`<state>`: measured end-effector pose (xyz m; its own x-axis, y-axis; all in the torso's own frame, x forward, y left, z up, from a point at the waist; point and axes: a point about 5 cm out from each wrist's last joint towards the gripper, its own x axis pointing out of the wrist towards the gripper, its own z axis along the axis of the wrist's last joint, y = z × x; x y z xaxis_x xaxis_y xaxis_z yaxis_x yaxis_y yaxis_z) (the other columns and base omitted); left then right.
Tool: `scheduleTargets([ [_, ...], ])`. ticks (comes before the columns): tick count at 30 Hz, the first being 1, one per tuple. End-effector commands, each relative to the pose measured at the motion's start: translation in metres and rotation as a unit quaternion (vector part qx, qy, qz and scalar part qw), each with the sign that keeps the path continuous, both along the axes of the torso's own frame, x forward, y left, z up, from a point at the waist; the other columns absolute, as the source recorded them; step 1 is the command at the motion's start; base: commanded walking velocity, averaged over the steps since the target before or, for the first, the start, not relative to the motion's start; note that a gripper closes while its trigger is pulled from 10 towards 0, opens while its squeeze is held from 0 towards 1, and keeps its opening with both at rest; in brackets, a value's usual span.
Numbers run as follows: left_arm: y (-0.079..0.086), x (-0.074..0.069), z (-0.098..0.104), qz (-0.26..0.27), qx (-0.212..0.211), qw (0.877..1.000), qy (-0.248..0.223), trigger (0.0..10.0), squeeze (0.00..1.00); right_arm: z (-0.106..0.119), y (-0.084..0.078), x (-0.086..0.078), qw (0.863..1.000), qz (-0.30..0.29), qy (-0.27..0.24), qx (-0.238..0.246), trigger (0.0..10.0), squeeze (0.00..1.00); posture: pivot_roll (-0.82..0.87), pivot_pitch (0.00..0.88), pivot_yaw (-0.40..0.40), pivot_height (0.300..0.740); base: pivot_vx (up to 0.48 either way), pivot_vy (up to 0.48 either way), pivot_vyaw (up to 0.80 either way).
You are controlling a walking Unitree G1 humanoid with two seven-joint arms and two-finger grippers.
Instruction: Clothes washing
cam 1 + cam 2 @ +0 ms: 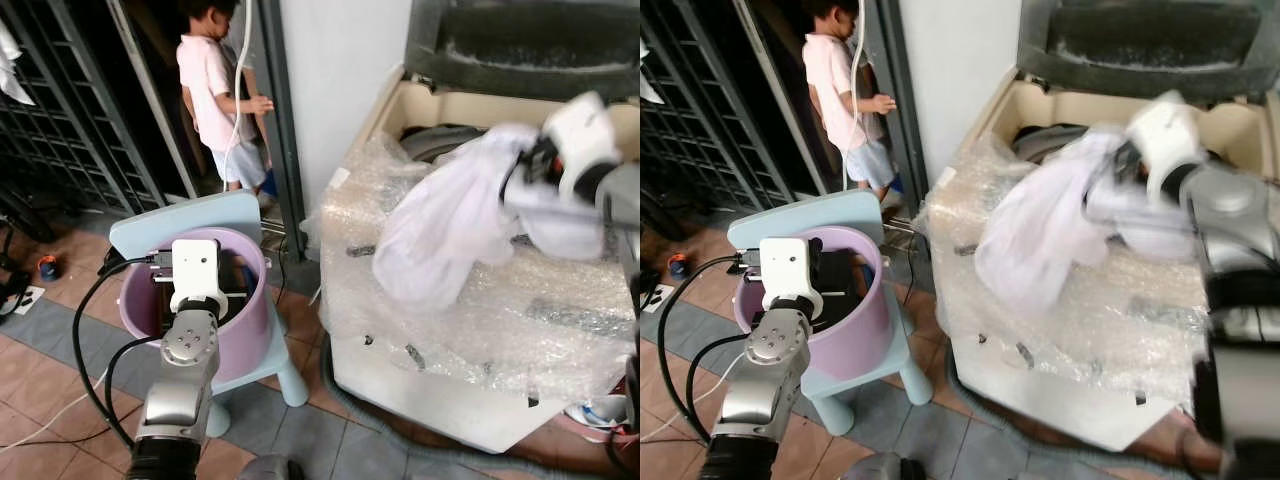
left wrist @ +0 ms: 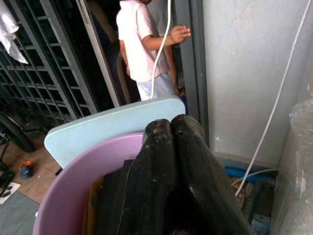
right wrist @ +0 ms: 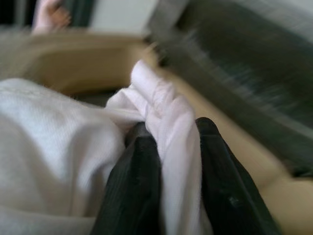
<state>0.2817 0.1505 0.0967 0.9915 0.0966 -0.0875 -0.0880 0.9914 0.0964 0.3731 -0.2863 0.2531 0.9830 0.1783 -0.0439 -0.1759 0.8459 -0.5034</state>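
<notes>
Closest in, the left gripper [image 2: 171, 129] hovers with fingers pressed together over the round lilac plastic tub [image 1: 250, 325] on a pale blue stool [image 1: 180, 222]. Right gripper [image 3: 173, 147] pinches a white cloth garment [image 1: 440, 235], hanging above the bubble-wrapped cream washing machine [image 1: 470, 330], beside its open drum.

washer [image 1: 420, 400] top opening is free behind the bubble wrap [image 1: 480, 310], raised lid [image 1: 530, 45] walls off the back. white garment [image 1: 440, 235] hangs over the front edge. left side tight: purple tub [image 1: 250, 330] on blue stool [image 1: 285, 375], person [image 1: 215, 95] in the doorway beyond.
</notes>
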Motion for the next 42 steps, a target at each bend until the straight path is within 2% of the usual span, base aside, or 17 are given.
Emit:
scheduleTargets([
  [1, 0.005, 0.000, 0.003, 0.010, 0.007, 1.000, -0.004, 10.0, 0.00, 0.031, 0.000, 0.002, 0.997, -0.015, -0.076, 0.027, 0.0, 0.00, -0.05, 0.000, 0.112, 0.740, 0.000, 0.000, 0.00],
  [2, 0.005, 0.000, 0.003, 0.009, 0.007, 1.000, -0.004, 10.0, 0.00, 0.072, 0.004, 0.002, 0.978, -0.034, -0.190, 0.077, 0.0, 0.00, -0.05, 0.000, 0.114, 0.740, 0.000, 0.000, 0.00],
  [5, 0.004, 0.001, 0.004, 0.009, 0.008, 1.000, -0.005, 10.0, 0.00, 0.128, 0.008, -0.008, 0.937, -0.066, -0.327, 0.108, 0.0, 0.00, -0.05, 0.000, 0.111, 0.740, 0.000, 0.000, 0.00],
  [6, 0.004, 0.001, 0.004, 0.010, 0.008, 1.000, -0.005, 10.0, 0.00, 0.132, 0.009, -0.009, 0.934, -0.066, -0.334, 0.107, 0.0, 0.00, -0.05, 0.000, 0.105, 0.740, 0.000, 0.000, 0.00],
  [7, 0.004, 0.001, 0.003, 0.011, 0.007, 1.000, -0.005, 10.0, 0.00, 0.116, 0.019, -0.003, 0.950, -0.054, -0.302, 0.051, 7.6, 0.00, -0.05, 0.000, 0.103, 0.740, 0.000, 0.000, 0.00],
  [8, 0.004, 0.001, 0.003, 0.012, 0.006, 1.000, -0.005, 10.0, 0.00, 0.108, 0.021, 0.000, 0.956, -0.057, -0.288, 0.024, 10.0, 0.00, -0.05, 0.000, 0.103, 0.740, 0.000, 0.000, 0.00],
  [9, 0.004, 0.001, 0.003, 0.013, 0.006, 1.000, -0.005, 10.0, 0.00, 0.093, 0.021, 0.003, 0.963, -0.059, -0.262, 0.029, 10.0, 0.55, -0.05, 0.000, 0.100, 0.740, 0.000, 0.000, 0.00],
  [10, 0.003, 0.002, 0.004, 0.013, 0.005, 1.000, -0.005, 10.0, 0.00, 0.081, 0.019, 0.004, 0.967, -0.061, -0.242, 0.043, 10.0, 1.00, -0.05, 0.000, 0.100, 0.740, 0.000, 0.000, 0.00],
  [11, 0.003, 0.002, 0.004, 0.014, 0.003, 1.000, -0.006, 10.0, 0.00, 0.066, 0.018, 0.004, 0.971, -0.065, -0.223, 0.057, 10.0, 1.00, -0.05, 0.000, 0.100, 0.740, 0.000, 0.000, 0.00],
  [18, 0.001, 0.002, 0.004, 0.013, 0.002, 1.000, -0.006, 10.0, 0.00, 0.026, 0.028, -0.004, 0.972, -0.076, -0.210, 0.071, 10.0, 1.00, -0.06, 0.000, 0.107, 0.740, 0.000, 0.000, 0.00],
  [22, 0.001, 0.002, 0.004, 0.019, 0.000, 1.000, -0.005, 10.0, 0.00, 0.017, 0.035, -0.010, 0.971, -0.078, -0.211, 0.079, 10.0, 1.00, -0.06, 0.000, 0.103, 0.740, 0.000, 0.000, 0.00],
  [25, 0.002, 0.001, 0.003, 0.022, -0.002, 1.000, -0.005, 10.0, 0.00, 0.001, 0.055, -0.026, 0.967, -0.069, -0.228, 0.084, 10.0, 1.00, -0.06, 0.000, 0.098, 0.740, 0.000, 0.000, 0.00],
  [26, 0.002, 0.000, 0.002, 0.021, -0.003, 1.000, -0.003, 10.0, 0.00, -0.010, 0.067, -0.034, 0.968, -0.064, -0.224, 0.091, 10.0, 1.00, -0.06, 0.000, 0.100, 0.740, 0.000, 0.000, 0.00],
  [28, 0.002, 0.000, 0.002, 0.020, -0.003, 1.000, -0.002, 10.0, 0.00, -0.018, 0.075, -0.040, 0.970, -0.057, -0.217, 0.098, 10.0, 1.00, -0.06, 0.000, 0.101, 0.740, 0.000, 0.000, 0.00],
  [29, 0.001, 0.001, 0.002, 0.015, -0.003, 1.000, -0.001, 10.0, 0.00, -0.024, 0.086, -0.044, 0.970, -0.046, -0.214, 0.106, 10.0, 1.00, -0.07, 0.000, 0.107, 0.740, 0.000, 0.000, 0.00],
  [33, 0.000, 0.001, 0.002, 0.010, -0.004, 1.000, -0.001, 10.0, 0.00, -0.029, 0.095, -0.051, 0.970, -0.041, -0.204, 0.122, 10.0, 1.00, -0.07, 0.000, 0.110, 0.740, 0.000, 0.000, 0.00],
  [42, -0.001, 0.003, 0.002, 0.013, -0.005, 1.000, -0.001, 10.0, 0.00, -0.038, 0.095, -0.053, 0.975, -0.055, -0.172, 0.126, 10.0, 1.00, -0.07, 0.000, 0.102, 0.740, -0.206, 0.000, -0.37],
])
